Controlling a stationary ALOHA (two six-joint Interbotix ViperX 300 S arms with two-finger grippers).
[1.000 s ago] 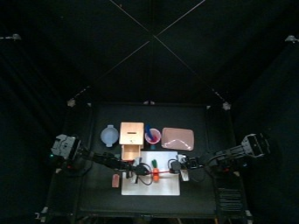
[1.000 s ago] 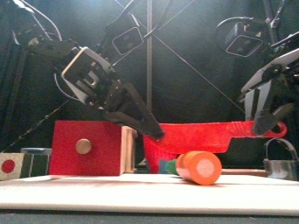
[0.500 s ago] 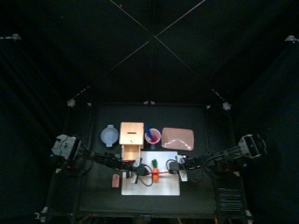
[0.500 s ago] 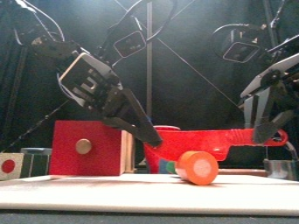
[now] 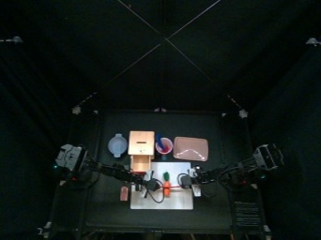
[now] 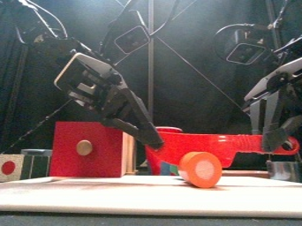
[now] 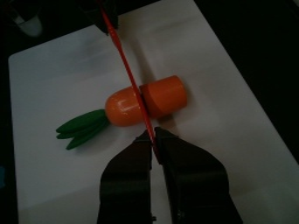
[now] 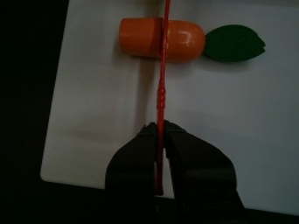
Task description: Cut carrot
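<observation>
With the left gripper (image 7: 153, 137) and right gripper (image 8: 163, 131) both clenched on the red knife (image 8: 163, 83), press it level and straight down through the mid-frame seam of the carrot (image 7: 146, 98).

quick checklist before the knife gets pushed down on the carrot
1. Carrot lying on the white board: ok.
2. Right claw closed on the red knife: ok.
3. Left claw closed on the knife's other end: ok.
4. Blade crossing the carrot's orange body, not the green leaves: ok in both wrist views.
5. Blade touching the carrot's top: cannot tell.
6. Carrot cut in two: not ok, the halves sit joined.
</observation>
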